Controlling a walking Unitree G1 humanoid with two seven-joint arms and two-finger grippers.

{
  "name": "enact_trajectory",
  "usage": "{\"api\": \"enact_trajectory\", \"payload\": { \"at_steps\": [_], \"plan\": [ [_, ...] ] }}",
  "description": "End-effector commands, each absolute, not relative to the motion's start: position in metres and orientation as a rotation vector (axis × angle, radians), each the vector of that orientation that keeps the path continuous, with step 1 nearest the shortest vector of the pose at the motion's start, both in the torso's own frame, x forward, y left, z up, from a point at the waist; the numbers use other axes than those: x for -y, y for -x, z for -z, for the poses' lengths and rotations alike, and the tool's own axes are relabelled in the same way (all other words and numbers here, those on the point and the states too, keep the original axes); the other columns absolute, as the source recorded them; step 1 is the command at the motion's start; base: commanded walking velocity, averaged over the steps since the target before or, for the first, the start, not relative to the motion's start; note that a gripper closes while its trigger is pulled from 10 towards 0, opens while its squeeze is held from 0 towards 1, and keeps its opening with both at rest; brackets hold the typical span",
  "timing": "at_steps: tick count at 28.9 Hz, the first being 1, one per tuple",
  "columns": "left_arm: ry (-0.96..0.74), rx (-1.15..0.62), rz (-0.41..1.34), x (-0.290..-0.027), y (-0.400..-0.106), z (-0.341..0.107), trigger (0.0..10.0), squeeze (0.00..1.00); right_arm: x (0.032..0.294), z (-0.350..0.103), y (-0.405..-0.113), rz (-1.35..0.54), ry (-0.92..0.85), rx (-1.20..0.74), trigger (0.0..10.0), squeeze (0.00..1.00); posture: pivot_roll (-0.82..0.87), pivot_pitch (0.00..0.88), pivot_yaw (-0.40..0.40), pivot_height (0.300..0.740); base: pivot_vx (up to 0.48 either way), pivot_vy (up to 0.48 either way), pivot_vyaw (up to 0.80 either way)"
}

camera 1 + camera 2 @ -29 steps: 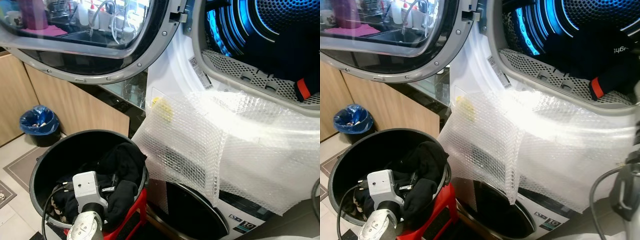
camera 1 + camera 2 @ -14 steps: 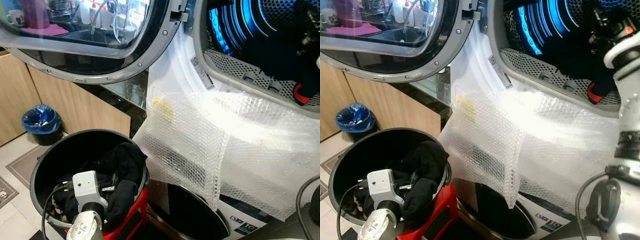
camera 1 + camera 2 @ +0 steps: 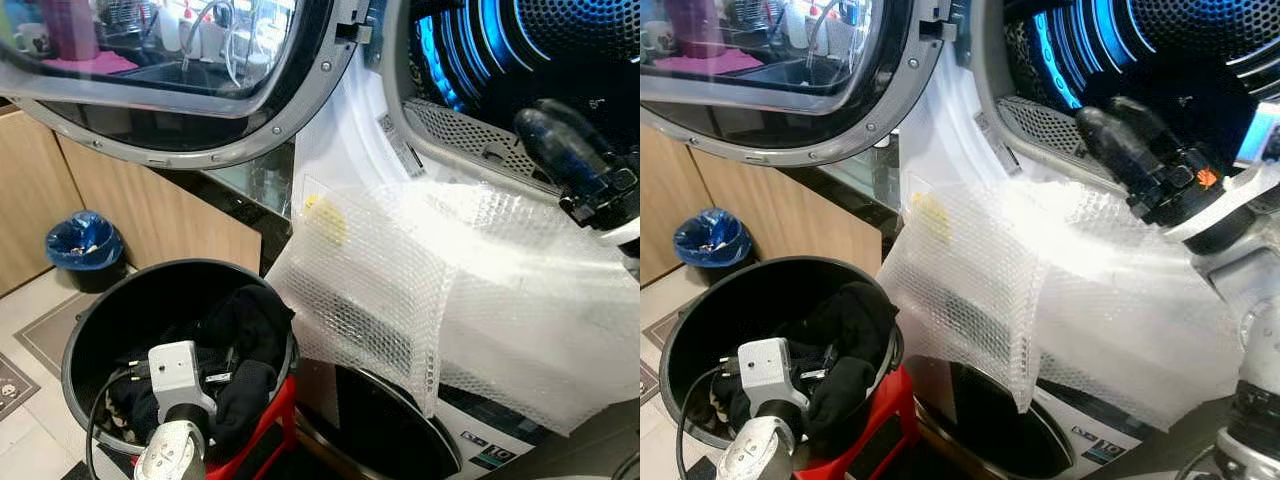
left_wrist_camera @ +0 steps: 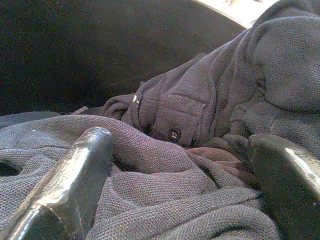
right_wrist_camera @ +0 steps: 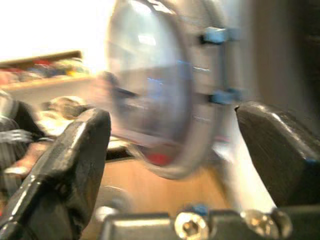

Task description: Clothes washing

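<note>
Laundry run update from my remote seat: the pile of dark knit clothes (image 3: 235, 345) is sitting in the round black plastic basket (image 3: 90, 320) on a red stool (image 3: 265, 435), just beside the white front-loading machine (image 3: 340, 150), which has its big round glass door (image 3: 180, 90) swung wide open. My left gripper (image 4: 175, 200) is down in the basket with its fingers spread open and resting on the cloth, one on each side of a fold, nothing pinched yet. In the left wrist view I can see a buttoned placket on what looks like a polo shirt (image 4: 200, 115). My right gripper (image 3: 1110, 125) is up at the mouth of the blue-lit perforated drum (image 3: 560, 40), fingers apart and empty as far as the right wrist view shows. A sheet of clear bubble wrap (image 3: 470, 290) hangs over the machine's front below the opening. My guess on handling: this stuff is soft, light and floppy, so it'll drape and drag, and sleeves could snag on the basket rim. I'd pinch a thick bunched fold near the middle rather than an edge, so it comes up as one lump.
</note>
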State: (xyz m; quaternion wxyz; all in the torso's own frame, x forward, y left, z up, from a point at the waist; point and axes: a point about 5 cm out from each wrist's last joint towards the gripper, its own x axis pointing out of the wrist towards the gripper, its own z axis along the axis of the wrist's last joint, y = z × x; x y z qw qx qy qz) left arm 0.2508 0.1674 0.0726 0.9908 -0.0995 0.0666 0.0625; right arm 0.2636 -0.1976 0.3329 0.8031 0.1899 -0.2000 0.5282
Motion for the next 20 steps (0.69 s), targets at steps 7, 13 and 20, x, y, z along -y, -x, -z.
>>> {"api": "enact_trajectory", "payload": {
  "at_steps": [7, 13, 20],
  "plan": [
    [0.194, -0.269, -0.038, -0.148, -0.251, -0.048, 10.0, 0.0, 0.124, -0.252, -0.211, -1.459, -0.633, 0.074, 10.0, 0.0, -0.02, 0.097, -0.178, 0.74, 0.0, 0.0, 0.0],
    [0.186, -0.248, -0.042, -0.151, -0.256, -0.052, 10.0, 0.0, 0.119, -0.172, -0.223, -1.194, -0.764, -0.18, 10.0, 0.0, 0.0, 0.076, -0.178, 0.74, 0.0, 0.0, 0.0],
    [0.165, -0.237, -0.058, -0.161, -0.255, -0.053, 10.0, 0.0, 0.127, -0.059, -0.248, -0.622, -0.717, -0.451, 10.0, 0.0, 0.04, 0.052, -0.168, 0.74, 0.0, 0.0, 0.0]
  ]
}}
